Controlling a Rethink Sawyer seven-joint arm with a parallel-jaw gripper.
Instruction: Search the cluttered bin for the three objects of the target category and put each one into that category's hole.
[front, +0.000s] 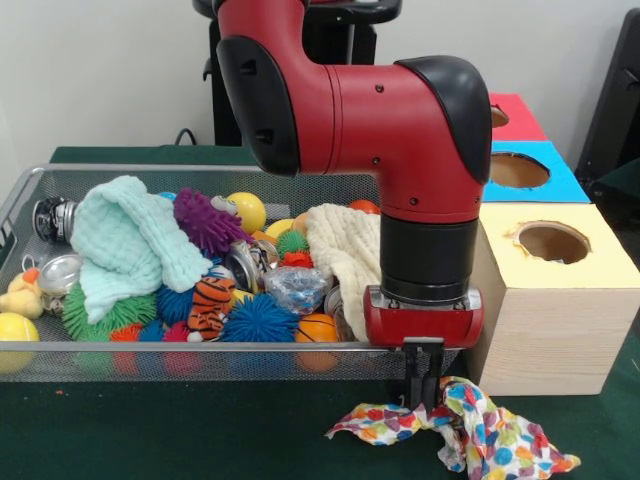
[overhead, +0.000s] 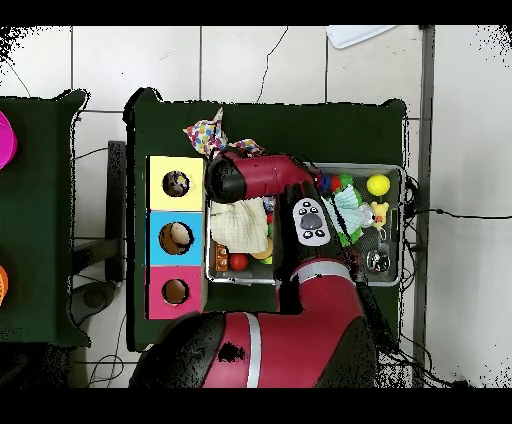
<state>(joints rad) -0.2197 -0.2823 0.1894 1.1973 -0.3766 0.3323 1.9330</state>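
The tool (front: 424, 385) is down at the green bench (front: 180, 435), just outside the near wall of the wire bin (front: 200, 355), and its black fingers are clenched on a bunched patch of the dotted cloth (front: 470, 425). That cloth, white with spots of many colours, lies crumpled on the bench in front of the wooden box, one end drawn up between the fingers. In the overhead view the same cloth (overhead: 212, 133) shows on the green cover beside the yellow end of the box row, outside the bin.

Two more cloths are in the bin: a mint green waffle cloth (front: 125, 245) draped over the pile at one end, and a cream cloth (front: 345, 250) slumped over the toys beside the red arm (front: 400, 130). Around them lie a purple spiky ball (front: 205, 220), a yellow ball (front: 247, 210), a blue spiky ball (front: 258, 318), a small orange basketball (front: 318, 328), a striped tiger toy (front: 212, 300), a crushed can (front: 250, 262) and a yellow duck (front: 22, 295) against the bin's end wall.

Beside the bin stands the wooden box (front: 545, 330) with three tops: yellow (front: 600, 260), blue (front: 560, 180) and red (front: 520, 115), each with a round hole. No writing or brand can be read on anything here; the marks on the can are too small to make out.
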